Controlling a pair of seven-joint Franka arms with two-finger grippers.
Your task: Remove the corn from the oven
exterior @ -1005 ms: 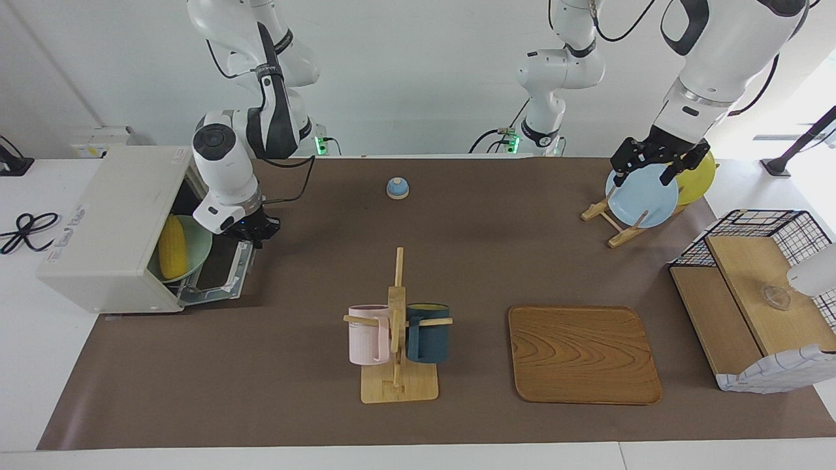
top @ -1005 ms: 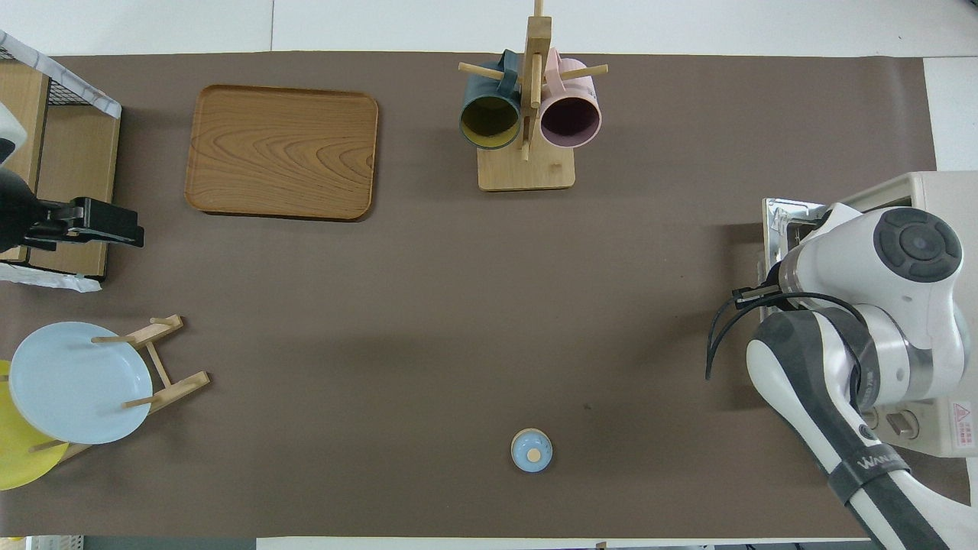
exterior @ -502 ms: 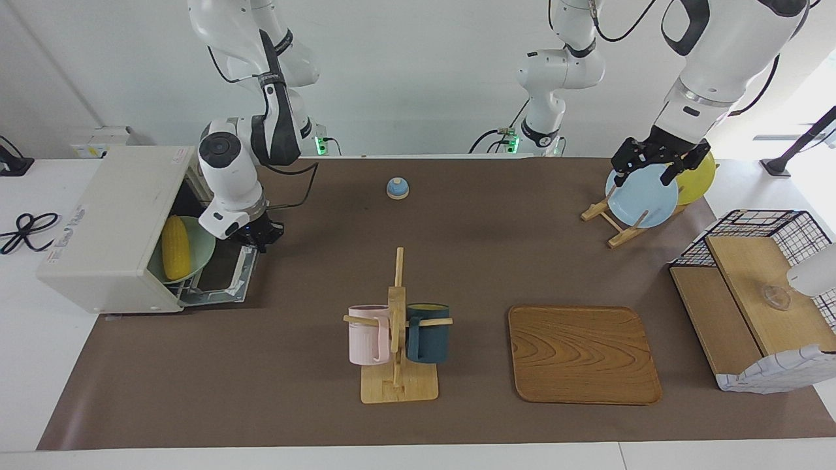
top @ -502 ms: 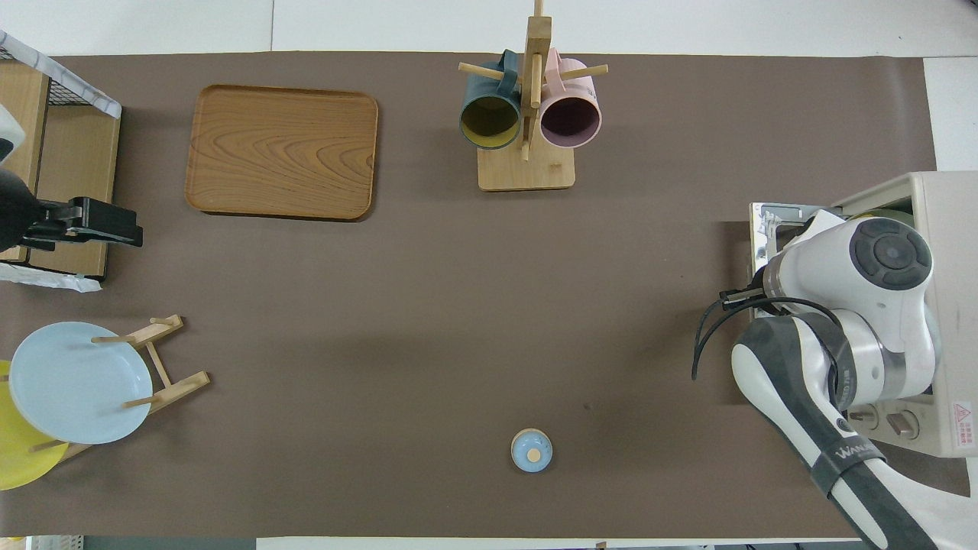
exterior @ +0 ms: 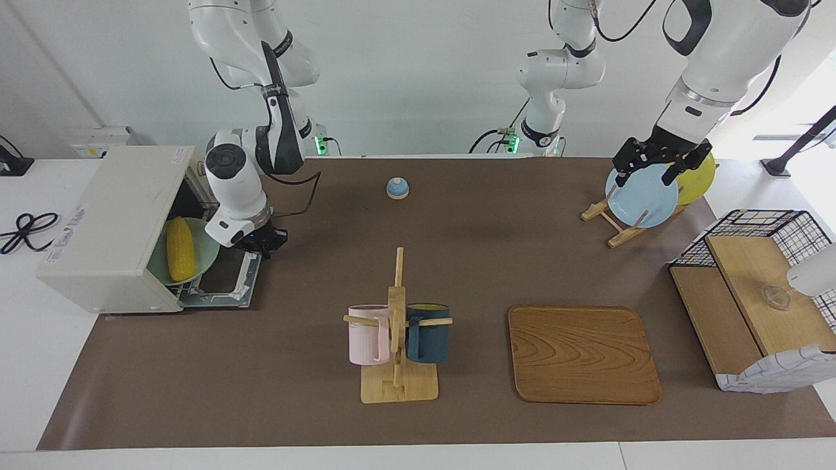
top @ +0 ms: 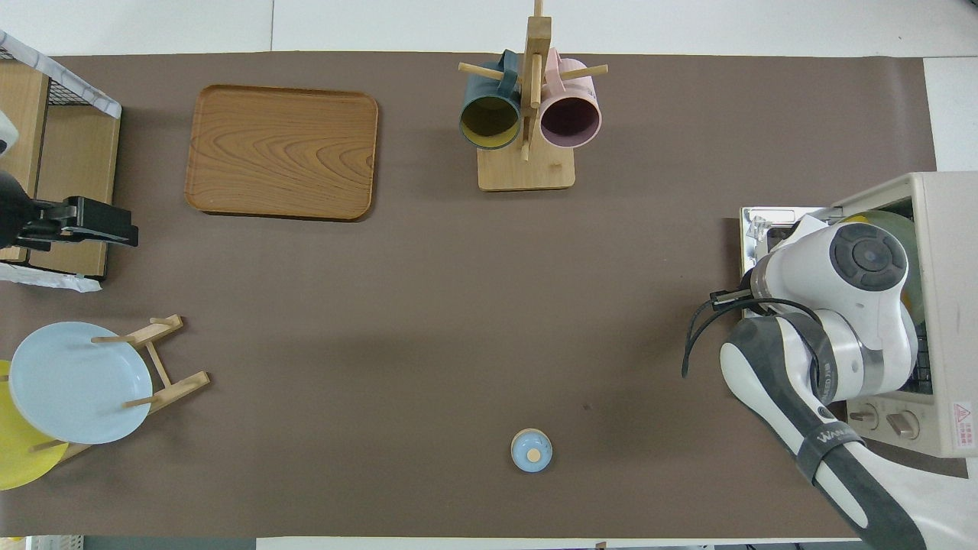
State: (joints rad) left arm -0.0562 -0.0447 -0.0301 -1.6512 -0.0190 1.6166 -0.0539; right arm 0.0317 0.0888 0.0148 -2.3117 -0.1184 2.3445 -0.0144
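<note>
The off-white oven (exterior: 108, 225) stands at the right arm's end of the table. Its glass door (exterior: 225, 277) is folded down nearly flat. Inside, the yellow corn (exterior: 179, 257) lies on a pale green plate (exterior: 199, 251) on the rack. My right gripper (exterior: 260, 244) is shut on the door's handle at the door's outer edge, beside the corn and apart from it. In the overhead view the right arm covers most of the corn, and only the oven (top: 947, 305), its door (top: 756, 229) and part of the plate show. My left gripper (exterior: 658, 164) waits open in the air over the plate rack.
A mug rack (exterior: 397, 333) with a pink and a dark teal mug stands mid-table, with a wooden tray (exterior: 583, 354) beside it. A small blue knob (exterior: 397, 188) sits nearer the robots. The plate rack holds a blue plate (exterior: 641, 196) and a yellow plate (exterior: 700, 175). A wire-and-wood basket (exterior: 757, 294) stands at the left arm's end.
My right gripper has moved down a little with the door handle. The door has dropped a little further, to nearly flat, and more of the corn and plate shows. The left arm barely moved.
</note>
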